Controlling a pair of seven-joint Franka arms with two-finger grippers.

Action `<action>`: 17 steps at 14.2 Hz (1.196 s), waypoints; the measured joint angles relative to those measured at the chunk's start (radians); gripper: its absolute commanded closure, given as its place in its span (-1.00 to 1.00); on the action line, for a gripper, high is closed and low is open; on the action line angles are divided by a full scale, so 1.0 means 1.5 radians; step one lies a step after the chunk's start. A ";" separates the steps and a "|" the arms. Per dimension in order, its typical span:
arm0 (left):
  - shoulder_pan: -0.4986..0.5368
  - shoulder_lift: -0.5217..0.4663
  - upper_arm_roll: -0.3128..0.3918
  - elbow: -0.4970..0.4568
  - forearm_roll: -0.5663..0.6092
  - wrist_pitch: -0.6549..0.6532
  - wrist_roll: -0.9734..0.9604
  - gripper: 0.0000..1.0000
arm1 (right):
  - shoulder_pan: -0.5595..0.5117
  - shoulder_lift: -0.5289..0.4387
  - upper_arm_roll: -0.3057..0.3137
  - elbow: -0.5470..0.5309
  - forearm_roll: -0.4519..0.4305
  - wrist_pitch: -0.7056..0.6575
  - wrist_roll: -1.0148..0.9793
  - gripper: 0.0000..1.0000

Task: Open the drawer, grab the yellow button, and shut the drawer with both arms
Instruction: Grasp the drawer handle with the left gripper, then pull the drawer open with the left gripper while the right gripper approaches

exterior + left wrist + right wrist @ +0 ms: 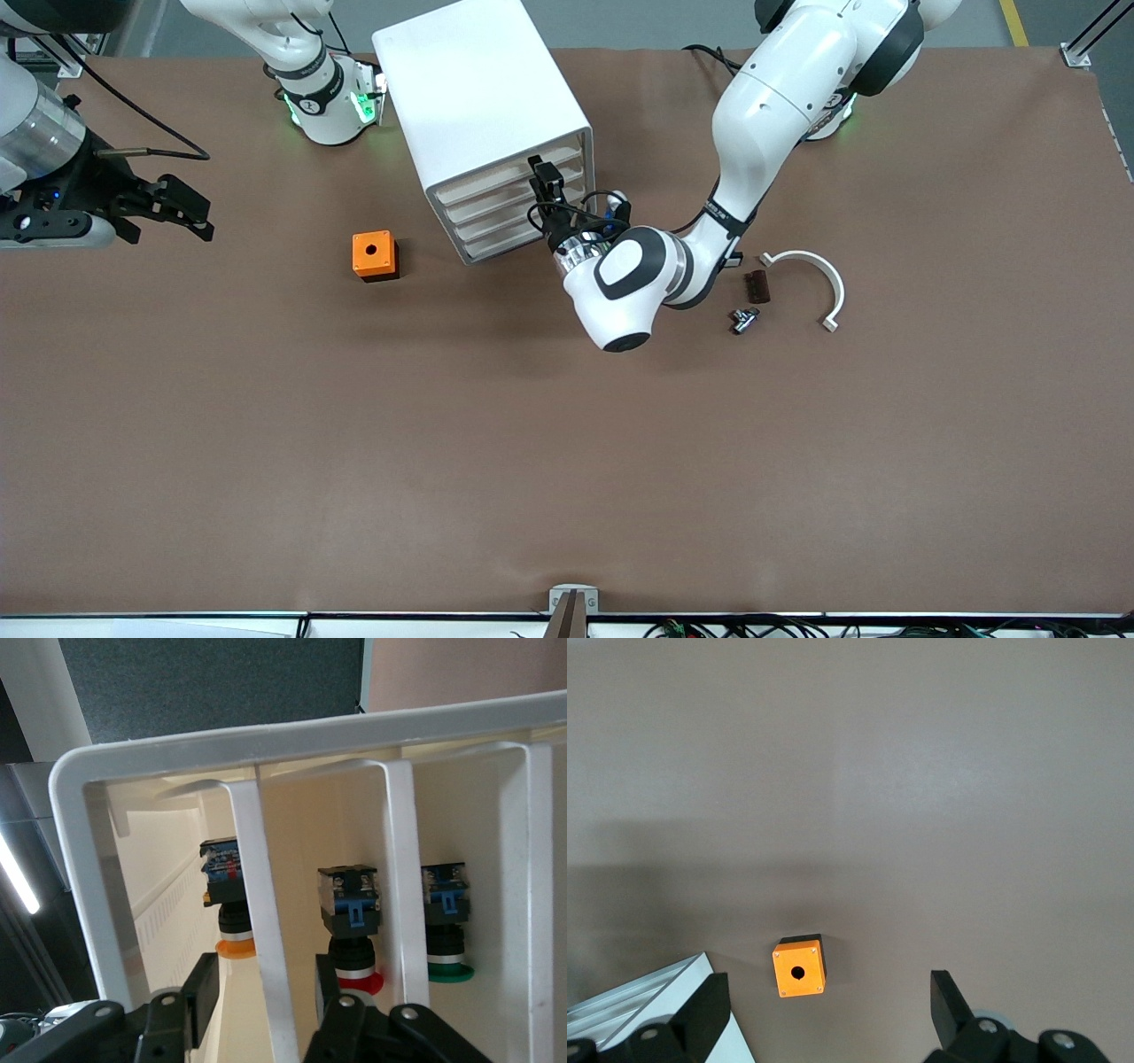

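- Left wrist view: button, orange cap, inside the drawer of the cabinet.
- Beside it: red-capped part and green-capped part, each seen between white bars.
- Left gripper: at the cabinet's front, jaws apart, straddling a white bar of the top drawer.
- Right gripper: waiting above the right arm's end of the table, jaws apart.
- Orange box: on the table, near the cabinet.

White cabinet, orange box, brown table, orange-capped button, black-and-blue body.
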 measured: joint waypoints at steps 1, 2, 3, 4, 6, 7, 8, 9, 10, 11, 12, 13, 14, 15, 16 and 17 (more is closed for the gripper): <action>-0.003 0.000 0.000 0.000 0.000 0.000 0.000 0.16 | 0.000 0.000 -0.001 0.000 0.000 0.000 0.000 -1.00; -0.006 0.000 0.000 0.000 0.000 0.000 0.000 0.23 | 0.000 0.000 -0.002 0.000 0.000 0.000 0.000 -1.00; -0.011 0.000 0.000 0.000 0.000 0.000 0.000 0.24 | 0.000 0.000 -0.002 0.000 0.000 0.000 0.000 -1.00; -0.015 0.000 0.000 0.000 0.000 0.001 0.000 0.29 | 0.000 0.000 -0.003 0.000 0.000 0.000 0.000 -1.00; -0.020 0.000 0.000 0.000 -0.001 0.002 0.013 0.48 | -0.001 0.000 -0.006 0.000 0.000 0.000 0.000 -1.00; -0.020 0.000 0.000 0.000 -0.002 0.003 0.021 0.59 | -0.001 0.000 -0.006 0.000 0.000 0.000 0.000 -1.00; -0.020 0.001 0.000 0.000 -0.002 0.004 0.023 0.67 | -0.001 0.000 -0.007 0.000 0.000 0.000 0.000 -1.00; -0.020 0.003 0.001 0.000 -0.002 0.006 0.025 0.70 | -0.001 0.000 -0.008 0.000 0.000 0.000 0.000 -1.00; -0.020 0.006 0.001 0.000 -0.002 0.006 0.025 0.75 | -0.001 0.000 -0.008 0.000 0.000 0.000 0.000 -1.00; -0.020 0.008 0.001 0.000 -0.004 0.006 0.022 0.76 | -0.001 0.000 -0.008 0.000 0.000 0.000 0.000 -1.00; -0.020 0.009 0.001 0.000 -0.005 0.006 0.018 0.77 | -0.001 0.000 -0.008 0.000 0.000 0.000 0.000 -1.00; -0.020 0.009 0.001 0.000 -0.006 0.006 0.014 0.77 | -0.002 0.000 -0.008 0.000 0.000 0.000 0.000 -1.00; -0.019 0.009 0.001 0.000 -0.008 0.006 0.007 0.77 | -0.002 0.000 -0.008 0.000 0.000 0.000 0.000 -1.00; -0.019 0.009 0.001 0.000 -0.008 0.006 0.005 0.77 | -0.002 0.000 -0.008 0.000 0.000 0.000 0.000 -1.00; -0.019 0.009 0.001 0.000 -0.010 0.006 0.002 0.77 | -0.002 0.000 -0.008 0.000 0.000 0.001 0.000 -1.00; -0.019 0.009 0.002 0.000 -0.011 0.006 0.002 0.77 | -0.002 0.000 -0.008 0.002 0.000 0.001 0.000 -1.00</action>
